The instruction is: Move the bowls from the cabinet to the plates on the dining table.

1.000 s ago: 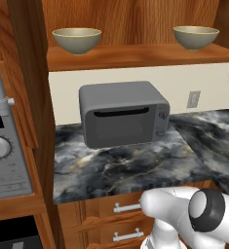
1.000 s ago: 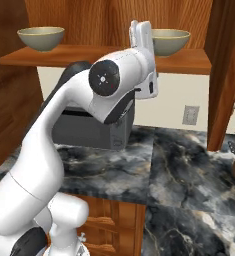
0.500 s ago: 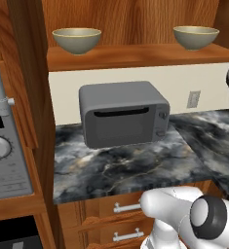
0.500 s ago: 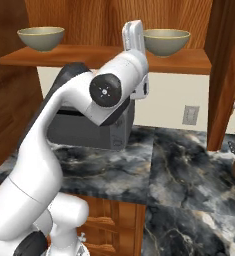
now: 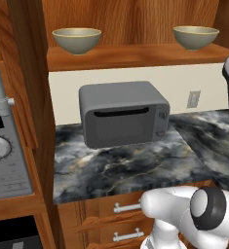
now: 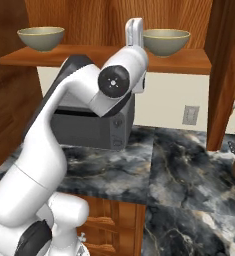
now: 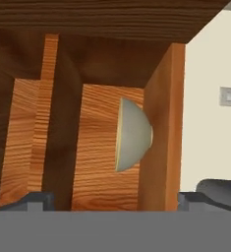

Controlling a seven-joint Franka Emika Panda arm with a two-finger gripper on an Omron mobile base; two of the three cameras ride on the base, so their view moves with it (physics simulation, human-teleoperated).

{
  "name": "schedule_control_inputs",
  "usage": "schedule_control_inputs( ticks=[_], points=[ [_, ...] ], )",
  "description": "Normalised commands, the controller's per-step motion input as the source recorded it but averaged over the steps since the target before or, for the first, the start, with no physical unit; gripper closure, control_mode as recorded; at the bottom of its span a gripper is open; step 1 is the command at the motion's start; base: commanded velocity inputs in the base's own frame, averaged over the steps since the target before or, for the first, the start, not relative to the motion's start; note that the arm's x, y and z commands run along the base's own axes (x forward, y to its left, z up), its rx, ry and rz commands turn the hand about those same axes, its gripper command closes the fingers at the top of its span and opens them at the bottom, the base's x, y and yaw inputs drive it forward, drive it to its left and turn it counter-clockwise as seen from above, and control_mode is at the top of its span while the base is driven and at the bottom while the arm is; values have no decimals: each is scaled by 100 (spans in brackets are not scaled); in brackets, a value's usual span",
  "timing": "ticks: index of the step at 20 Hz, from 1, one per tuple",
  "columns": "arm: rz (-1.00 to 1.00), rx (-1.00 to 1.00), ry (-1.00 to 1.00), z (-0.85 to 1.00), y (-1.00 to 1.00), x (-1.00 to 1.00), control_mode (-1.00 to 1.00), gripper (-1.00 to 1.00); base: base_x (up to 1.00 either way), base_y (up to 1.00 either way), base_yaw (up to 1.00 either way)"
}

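Two grey-olive bowls stand apart on the shelf [image 5: 135, 56] of the open wooden cabinet: the left bowl [image 5: 77, 40] [image 6: 41, 38] and the right bowl [image 5: 196, 36] [image 6: 166, 41]. My gripper [image 6: 134, 27] points forward at the shelf, just left of the right bowl and not touching it. In the rolled hand view my gripper [image 7: 114, 201] is open, its fingertips [image 7: 38, 199] far apart. A bowl [image 7: 131, 140] lies straight ahead there, against the shelf board [image 7: 161, 128]. The plates and the dining table are out of view.
A grey toaster oven [image 5: 123, 114] sits on the small marbled counter [image 5: 125, 168] under the shelf, with a wall outlet [image 5: 194, 98] beside it. An appliance panel [image 5: 6, 155] stands at the left and a cabinet post [image 6: 224, 75] at the right. Wooden drawers [image 5: 121, 209] lie below.
The hand has shifted slightly left in front of the shelf. Both bowls stay where they were.
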Motion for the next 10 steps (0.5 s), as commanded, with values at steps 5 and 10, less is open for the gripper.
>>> schedule_control_inputs(
  ticks=[5, 10],
  points=[
    [4, 2, -2, 1, 7, 14, -100, -100, 0, 0, 0],
    [0, -2, -6, 0, 13, 10, -100, -100, 0, 0, 0]
  ],
)
